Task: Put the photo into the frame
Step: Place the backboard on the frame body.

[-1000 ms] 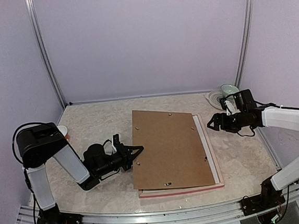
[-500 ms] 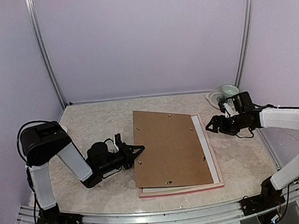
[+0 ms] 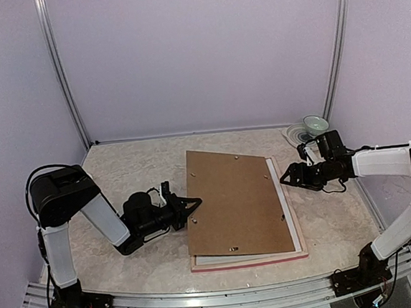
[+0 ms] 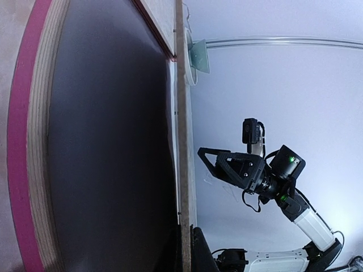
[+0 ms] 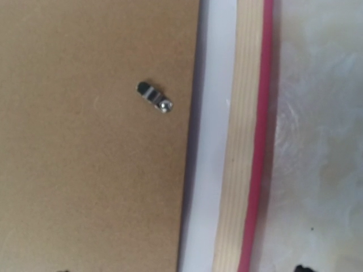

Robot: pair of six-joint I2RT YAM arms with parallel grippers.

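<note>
The frame (image 3: 299, 241) lies flat mid-table, pale wood back up, with pink edges (image 4: 21, 141). A brown backing board (image 3: 235, 202) rests askew on it. My left gripper (image 3: 194, 203) is shut on the board's left edge, which stands a little above the frame; in the left wrist view its fingers (image 4: 199, 249) pinch the thin edge (image 4: 181, 141). A white strip (image 3: 285, 205) shows between board and frame rail on the right. My right gripper (image 3: 286, 175) hovers open just above the frame's right rail (image 5: 241, 141), empty. The photo is hidden.
A pale green bowl (image 3: 315, 123) and a small plate (image 3: 294, 133) sit in the back right corner, close behind the right arm. A metal turn clip (image 5: 154, 96) lies on the board. Purple walls close in on three sides; a metal rail (image 3: 203, 292) runs along the near edge.
My left gripper has pushed the board's left edge to the right, so less white strip shows. My right gripper has moved left and down toward the frame's right rail.
</note>
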